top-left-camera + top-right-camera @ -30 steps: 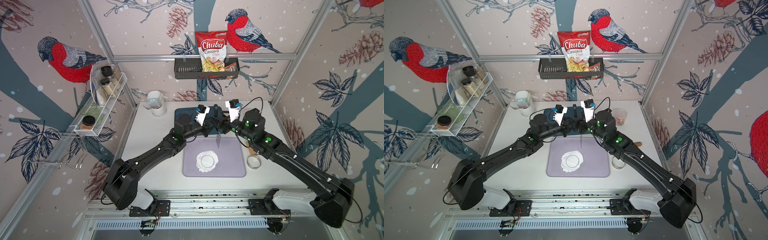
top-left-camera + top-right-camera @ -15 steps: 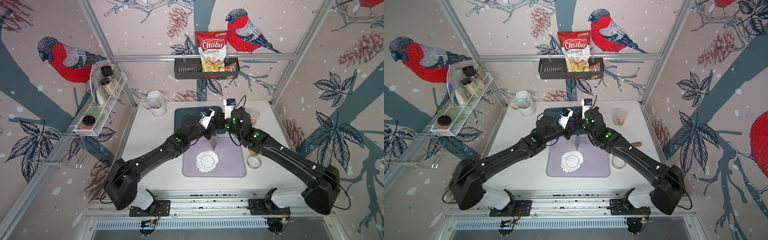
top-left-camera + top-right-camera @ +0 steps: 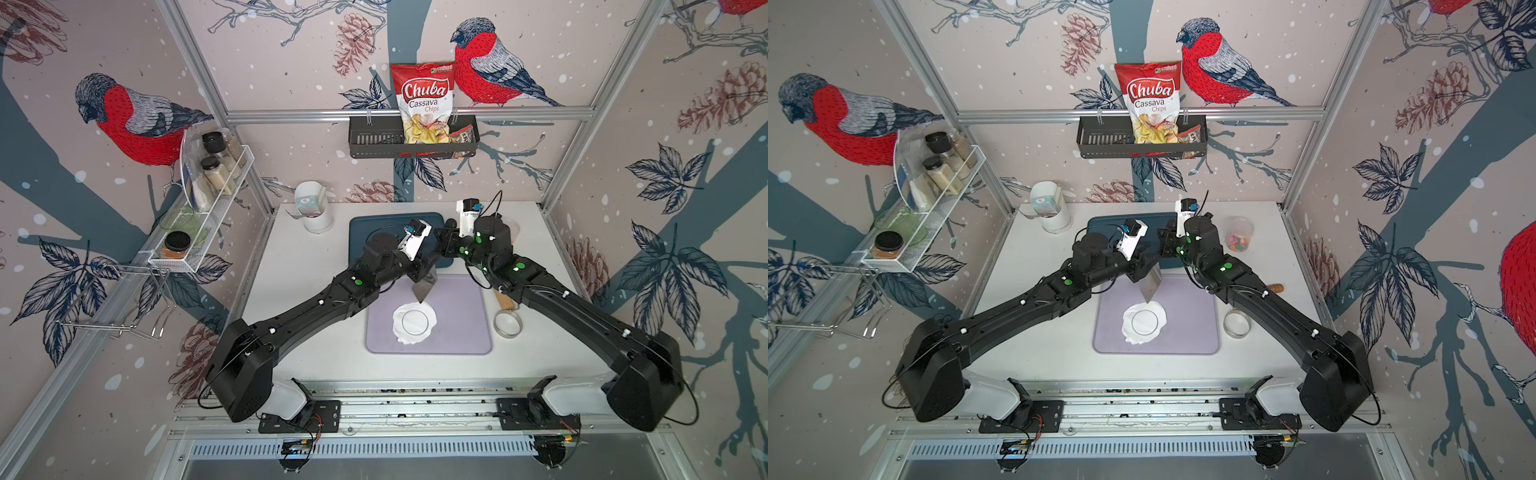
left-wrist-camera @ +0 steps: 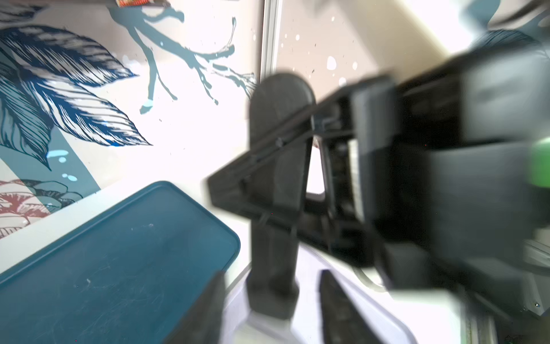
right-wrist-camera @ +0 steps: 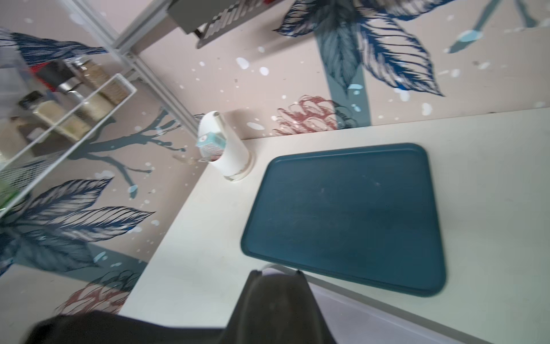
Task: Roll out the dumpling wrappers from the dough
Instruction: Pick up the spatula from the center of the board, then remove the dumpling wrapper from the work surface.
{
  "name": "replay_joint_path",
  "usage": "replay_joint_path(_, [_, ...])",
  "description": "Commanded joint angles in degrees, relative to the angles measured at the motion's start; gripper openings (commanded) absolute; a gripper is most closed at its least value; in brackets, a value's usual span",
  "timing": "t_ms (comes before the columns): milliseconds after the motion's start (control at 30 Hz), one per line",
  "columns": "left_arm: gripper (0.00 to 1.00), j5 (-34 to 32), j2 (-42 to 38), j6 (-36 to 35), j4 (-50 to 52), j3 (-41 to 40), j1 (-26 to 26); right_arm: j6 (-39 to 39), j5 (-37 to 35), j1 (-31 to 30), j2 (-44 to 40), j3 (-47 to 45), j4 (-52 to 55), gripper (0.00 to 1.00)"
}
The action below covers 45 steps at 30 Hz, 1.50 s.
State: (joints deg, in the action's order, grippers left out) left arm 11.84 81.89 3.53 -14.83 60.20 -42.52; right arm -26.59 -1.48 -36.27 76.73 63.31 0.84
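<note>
we take the lilac tray (image 3: 457, 328) on the counter (image 3: 291, 257) as our landmark. reaching in from its left, the left claw (image 4: 273, 275) hangs over the tray's far edge. its fingers are spread wide, one on each side of the scraper (image 3: 424, 286) handle and clear of it.

the scraper slants down so that the blade's corner ends at the far rim of the dough (image 3: 399, 334). the dough lies flattened at the tray's middle, and the dumpling wrapper (image 3: 414, 322) is a cut circle inside it, not lifted out. we judge the blade is aimed there to get under the disc or peel the scraps (we cannot say which).

from the tray's right, the right claw (image 3: 440, 255) is pinched narrow on the handle's top, so it carries the tool. the ring cutter (image 3: 495, 325) rests just right of the tray, set aside.

a second ago both claws were slightly higher, above the dark blue tray (image 3: 374, 232). since then they have dropped toward the lilac tray, the left has widened and the right has closed.
</note>
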Motion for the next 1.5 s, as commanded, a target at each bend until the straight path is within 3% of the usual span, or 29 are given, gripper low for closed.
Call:
replay_joint_path(0, [0.62,1.92,-3.08,1.61,-3.28,-2.30,0.20,2.04,-5.56,0.28,-2.75,-3.33,-7.54,0.00])
replay_joint_path(167, [0.63,-4.07,-10.62,10.71,0.56,-11.17,2.67,8.65,-15.27,-3.08,-6.32,-7.23,-13.19,0.00])
replay_joint_path(300, [0.58,-11.20,-17.36,20.57,10.13,-18.97,7.30,12.26,-16.57,-8.73,-8.22,-11.52,-20.66,0.00])
replay_joint_path(500, [0.52,-19.44,-21.66,27.11,22.37,-25.09,8.81,15.69,-19.00,-17.22,-5.30,-13.54,-25.08,0.00])
replay_joint_path(833, [0.44,-15.49,-18.57,31.53,19.65,-32.43,9.30,16.27,-18.39,-18.25,-0.29,-17.21,-30.96,0.00])
replay_joint_path(1467, [0.35,-14.06,-10.58,33.01,17.78,-33.31,9.37,17.05,-18.10,-18.82,4.90,-18.92,-39.78,0.00])
